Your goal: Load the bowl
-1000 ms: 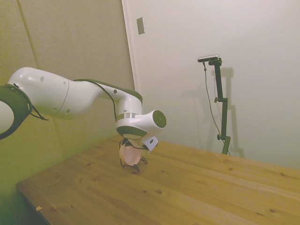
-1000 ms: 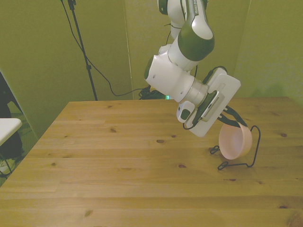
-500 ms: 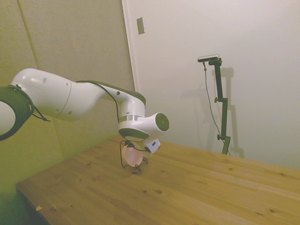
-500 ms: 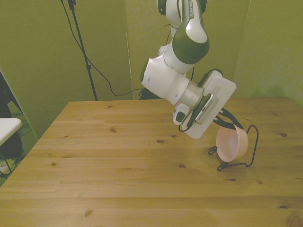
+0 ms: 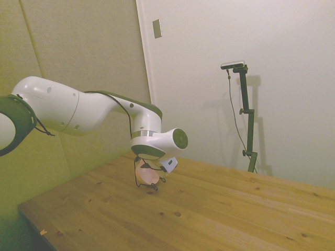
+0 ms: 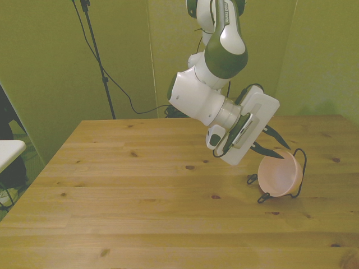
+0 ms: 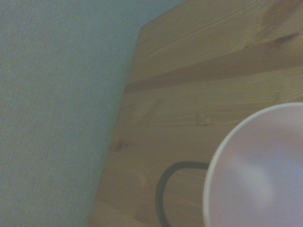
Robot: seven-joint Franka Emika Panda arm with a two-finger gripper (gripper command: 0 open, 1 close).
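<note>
Bowl: one, small, round, pale pink plastic, plain. It sits tilted in the wire rack, opening turned toward the front view's left, near the tabletop's edge on the front view's right. In the wrist view its pale rim fills one corner, with a dark loop of the rack on the wood beside it.

Tool: one, two dark fingers spread apart, their tips just above the bowl's upper rim. Whether they touch the rim cannot be told; they grip nothing visibly. In the side view the tool is seen below the wrist, above the bowl.

Wire rack: one, thin, black, standing on the tabletop.

Tabletop: one, wooden planks, knotted.

Arm: one, white.
</note>
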